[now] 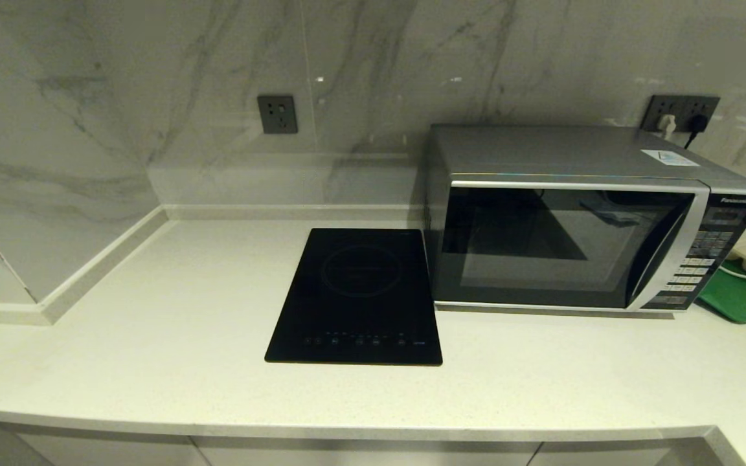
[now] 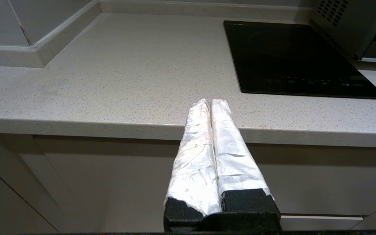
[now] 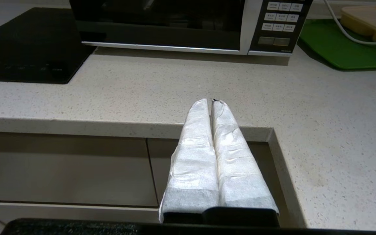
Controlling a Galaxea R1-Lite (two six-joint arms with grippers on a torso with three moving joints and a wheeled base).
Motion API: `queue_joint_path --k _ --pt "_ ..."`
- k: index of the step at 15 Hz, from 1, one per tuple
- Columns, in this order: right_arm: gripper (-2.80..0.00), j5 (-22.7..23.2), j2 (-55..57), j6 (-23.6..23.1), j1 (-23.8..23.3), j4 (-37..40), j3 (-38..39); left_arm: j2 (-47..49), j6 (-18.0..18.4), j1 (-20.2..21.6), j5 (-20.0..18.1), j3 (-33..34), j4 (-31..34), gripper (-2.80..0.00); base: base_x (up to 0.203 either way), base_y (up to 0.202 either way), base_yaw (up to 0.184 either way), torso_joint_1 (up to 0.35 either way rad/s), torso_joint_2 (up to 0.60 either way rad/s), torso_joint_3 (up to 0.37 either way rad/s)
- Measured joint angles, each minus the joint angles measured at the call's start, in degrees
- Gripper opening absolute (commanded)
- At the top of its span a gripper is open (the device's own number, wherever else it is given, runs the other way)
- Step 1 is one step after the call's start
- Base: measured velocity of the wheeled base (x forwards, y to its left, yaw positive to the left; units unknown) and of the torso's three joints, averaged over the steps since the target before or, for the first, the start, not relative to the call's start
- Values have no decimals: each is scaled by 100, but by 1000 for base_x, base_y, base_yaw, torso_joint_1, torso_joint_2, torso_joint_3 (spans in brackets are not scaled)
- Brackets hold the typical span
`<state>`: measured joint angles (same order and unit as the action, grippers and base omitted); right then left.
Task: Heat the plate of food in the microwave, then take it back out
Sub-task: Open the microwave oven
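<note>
- Head view: microwave (image 1: 580, 220) door shut, no plate visible.
- Left pincer (image 2: 210, 101) and right pincer (image 3: 210, 101), both closed, empty, before the tabletop (image 1: 153, 362) edge.
- Risk: closed fingers may slip off the door.

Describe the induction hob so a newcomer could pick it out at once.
Start at the big silver microwave standing against the marble wall on the pale countertop. Directly to its left lies the induction hob. It is the only flat black glass slab there, with a faint ring and a row of touch controls along its near edge.
</note>
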<state>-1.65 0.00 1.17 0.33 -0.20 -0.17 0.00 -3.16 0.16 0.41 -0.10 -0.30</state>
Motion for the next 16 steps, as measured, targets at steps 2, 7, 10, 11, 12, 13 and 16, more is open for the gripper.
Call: queue_joint_path --k 2,7,10,11,12,13,16 --pt "-280 -38 68 155 0 95 -377 0 4 0 1 0 0 -280 0 0 0 0 0 0" --pt "-280 -341 1497 482 0 726 -2248 0 2 0 0 0 0 -280 0 0 0 0 0 0" --pt "-280 -990 2780 219 0 770 -3070 0 4 0 0 0 0 -280 0 0 0 0 0 0" --pt "-280 -1284 3202 115 -1 770 -3331 0 2 0 0 0 0 -280 0 0 0 0 0 0" --pt "-280 -1599 3632 -20 0 742 -3605 0 2 0 0 0 0 -280 0 0 0 0 0 0" --pt "-280 -1921 4061 -192 0 636 -3857 0 2 0 0 0 0 -280 0 0 0 0 0 0" --pt "-280 -2766 5265 -734 40 -177 -4295 0 2 0 -1 0 -1 -280 0 0 0 0 0 0"
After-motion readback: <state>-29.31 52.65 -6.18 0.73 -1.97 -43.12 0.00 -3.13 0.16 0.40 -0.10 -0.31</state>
